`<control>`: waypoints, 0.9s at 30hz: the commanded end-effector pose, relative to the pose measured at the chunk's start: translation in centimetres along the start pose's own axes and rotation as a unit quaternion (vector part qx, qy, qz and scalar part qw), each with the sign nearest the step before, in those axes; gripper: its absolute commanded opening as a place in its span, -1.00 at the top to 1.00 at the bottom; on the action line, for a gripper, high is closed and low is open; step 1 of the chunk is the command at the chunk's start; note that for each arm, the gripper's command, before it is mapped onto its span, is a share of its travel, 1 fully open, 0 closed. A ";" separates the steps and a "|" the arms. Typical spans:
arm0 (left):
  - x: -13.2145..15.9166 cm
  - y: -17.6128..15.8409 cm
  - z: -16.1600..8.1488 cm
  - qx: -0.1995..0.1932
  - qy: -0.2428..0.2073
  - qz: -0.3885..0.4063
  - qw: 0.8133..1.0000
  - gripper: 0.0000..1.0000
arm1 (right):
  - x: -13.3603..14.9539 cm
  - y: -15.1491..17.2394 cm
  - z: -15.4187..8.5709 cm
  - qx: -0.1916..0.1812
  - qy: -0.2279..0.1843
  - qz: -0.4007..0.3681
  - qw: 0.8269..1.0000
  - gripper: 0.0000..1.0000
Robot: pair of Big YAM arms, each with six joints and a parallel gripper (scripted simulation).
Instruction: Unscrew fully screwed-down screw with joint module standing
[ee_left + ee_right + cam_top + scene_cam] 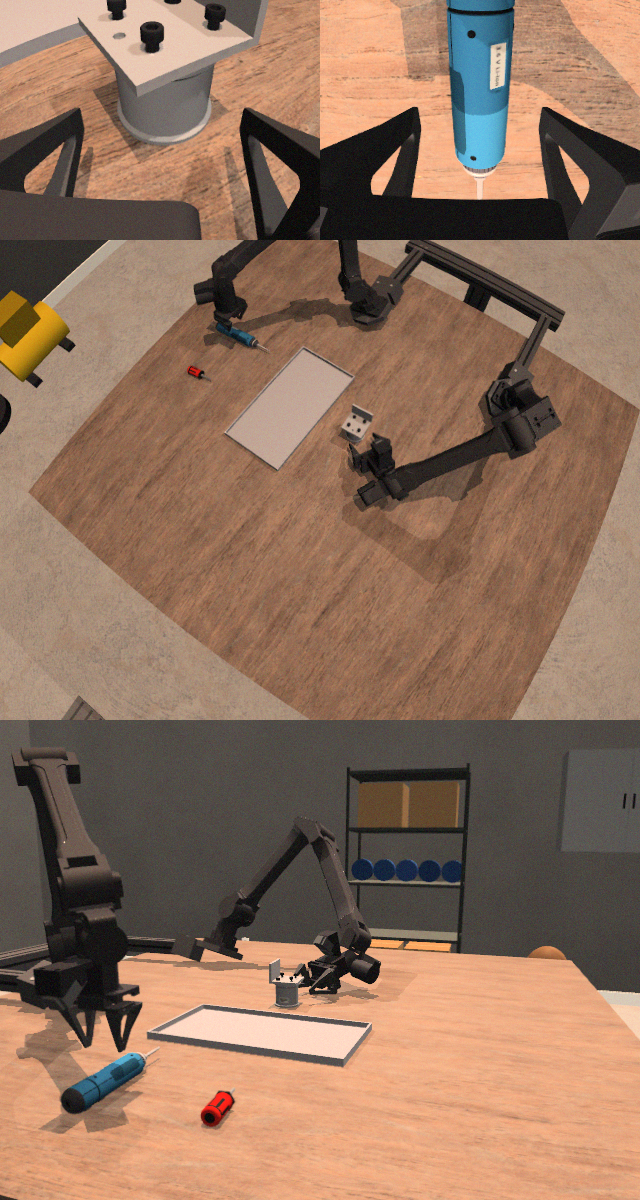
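The grey joint module (286, 994) (165, 107) stands upright, its pale bracket (351, 426) (274, 971) (192, 46) on top. Three black screws, including the nearest screw (152, 36), stand raised with shank showing. A fourth screw (172, 1) sits low near the bracket's upright wall, mostly cut off by the left wrist view's top edge. My left gripper (362, 441) (306, 979) (161, 118) is open beside the module, holding nothing. The blue electric screwdriver (240, 336) (111, 1077) (480, 90) lies on the table. My right gripper (104, 1046) (479, 117) is open above it, fingers either side.
A shallow pale tray (251, 402) (248, 1052) lies between the electric screwdriver and the module. A small red screwdriver (195, 371) (217, 1107) lies near the blue one, on the side away from the arm bases.
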State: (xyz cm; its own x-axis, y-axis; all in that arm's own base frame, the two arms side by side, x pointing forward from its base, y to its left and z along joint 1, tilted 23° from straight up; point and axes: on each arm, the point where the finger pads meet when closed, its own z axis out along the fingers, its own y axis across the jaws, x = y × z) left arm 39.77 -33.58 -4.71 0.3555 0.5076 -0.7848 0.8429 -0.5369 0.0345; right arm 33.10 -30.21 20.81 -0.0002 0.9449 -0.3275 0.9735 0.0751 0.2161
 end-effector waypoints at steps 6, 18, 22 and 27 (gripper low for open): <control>0.1 -0.3 1.2 0.005 -0.002 -0.007 1.000 -0.72 | -2.6 1.5 -3.1 -0.030 -0.033 0.004 0.999 -0.30; -0.4 0.7 1.3 -0.006 0.000 0.004 1.000 -0.72 | -2.6 1.5 -3.1 -0.030 -0.033 0.004 0.999 -0.30; -0.4 0.7 1.3 -0.006 0.000 0.004 1.000 -0.72 | -2.6 1.5 -3.1 -0.030 -0.033 0.004 0.999 -0.30; 0.1 -0.6 3.6 0.009 -0.003 -0.008 1.000 -0.72 | -2.6 1.5 -3.1 -0.030 -0.033 0.004 0.999 -0.30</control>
State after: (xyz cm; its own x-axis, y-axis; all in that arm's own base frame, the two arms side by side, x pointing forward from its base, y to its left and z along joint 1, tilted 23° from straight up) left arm 39.08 -34.85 -5.96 0.3546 0.5087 -0.7845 0.8450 -0.5336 0.0360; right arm 33.10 -30.21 20.81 -0.0002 0.9449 -0.3275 0.9735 0.0751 0.2161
